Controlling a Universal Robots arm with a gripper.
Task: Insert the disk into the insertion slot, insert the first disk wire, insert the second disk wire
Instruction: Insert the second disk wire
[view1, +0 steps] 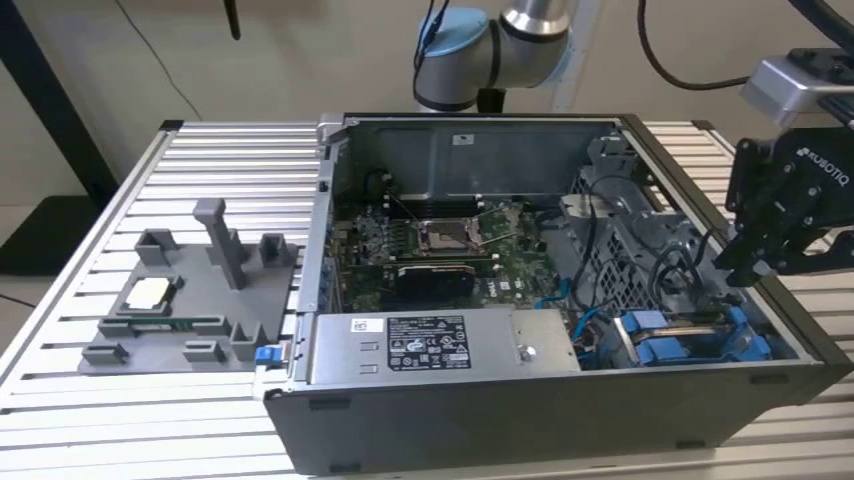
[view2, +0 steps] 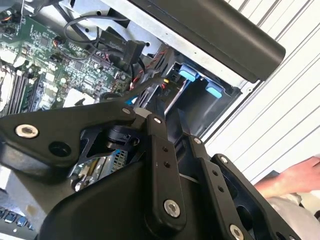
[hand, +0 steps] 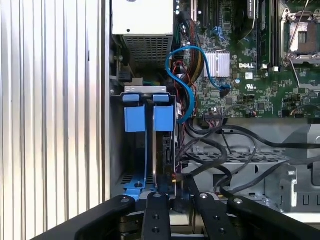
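The disk (hand: 164, 119) stands on edge in the insertion slot (hand: 145, 90), its blue carrier tab level with the other blue-framed carrier (hand: 135, 119) beside it. Red and black wires (hand: 176, 172) run along the disk's dark body. My gripper (hand: 177, 197) hangs directly above that end of the disk. In the exterior view the gripper (view1: 741, 270) hovers over the case's right wall, just above the blue carriers (view1: 667, 338). In the second wrist view the gripper (view2: 167, 120) points into the bay, where two blue tabs (view2: 187, 74) show.
A looping blue data cable (hand: 190, 75) and thick black cables (hand: 235, 150) crowd the space beside the bay. The power supply (view1: 441, 345) and motherboard (view1: 441, 240) fill the case. A grey fixture (view1: 200, 300) sits at the exterior view's left. A person's hand (view2: 295, 180) rests outside the case.
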